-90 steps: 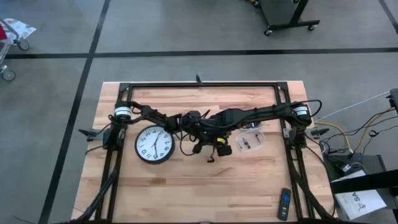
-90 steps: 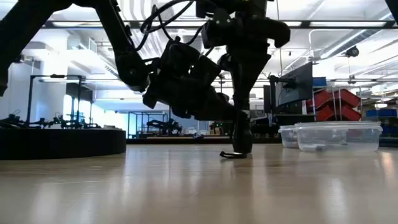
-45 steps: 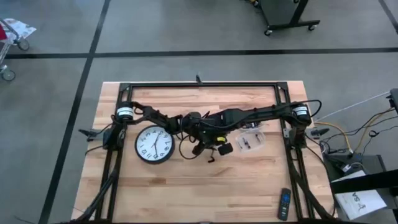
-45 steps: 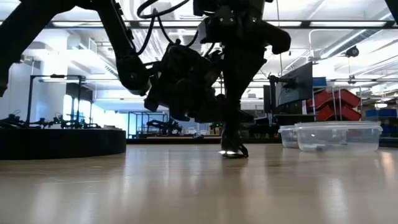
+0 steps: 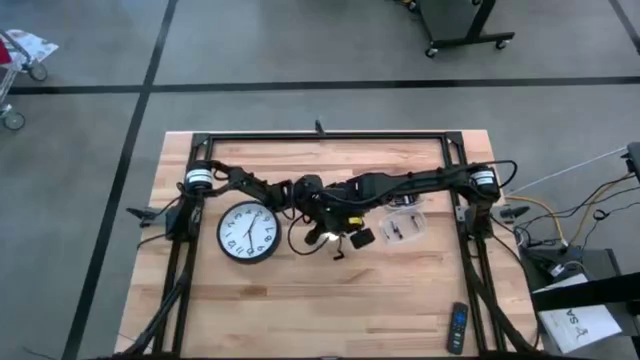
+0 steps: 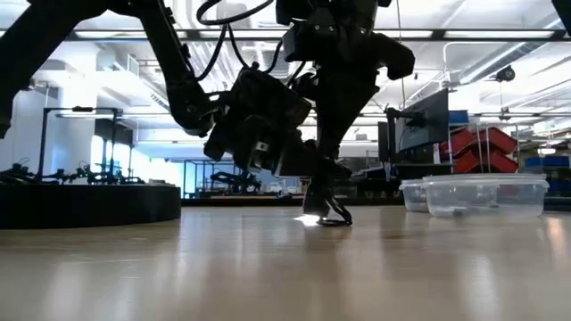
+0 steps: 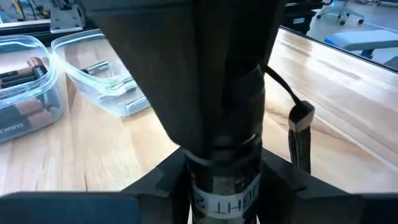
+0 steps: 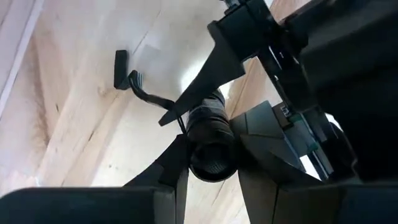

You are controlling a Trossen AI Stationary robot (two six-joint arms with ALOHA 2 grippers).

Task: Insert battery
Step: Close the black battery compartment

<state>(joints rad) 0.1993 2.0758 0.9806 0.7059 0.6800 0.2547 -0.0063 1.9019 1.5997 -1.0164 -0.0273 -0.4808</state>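
Both grippers are meeting over the middle of the wooden tabletop (image 5: 300,300), sharing a black flashlight (image 8: 210,140) between them. In the right wrist view, the right gripper (image 8: 208,165) is pinching the flashlight's barrel with its jaws closed against either side, the closed tail end of the tube facing the camera. In the left wrist view, the left gripper (image 7: 224,180) is clamping the same barrel, jaws pressed to it, where a band printed with letters reading "LIGHT" upside down is showing. A wrist strap (image 7: 300,134) is hanging from the flashlight, its end trailing on the wood in the low view.

Beyond the grippers, a clear plastic container (image 7: 31,81) is sitting on the tabletop holding loose batteries (image 7: 28,65), copper-and-black cells with partly readable print on the side. A second clear tray (image 7: 102,71) is lying beside it with small metal pieces inside.

To the left of the arms in the high view, a round wall clock (image 5: 249,232) is lying face up. A remote control (image 5: 457,327) is resting near the tabletop's front right corner.
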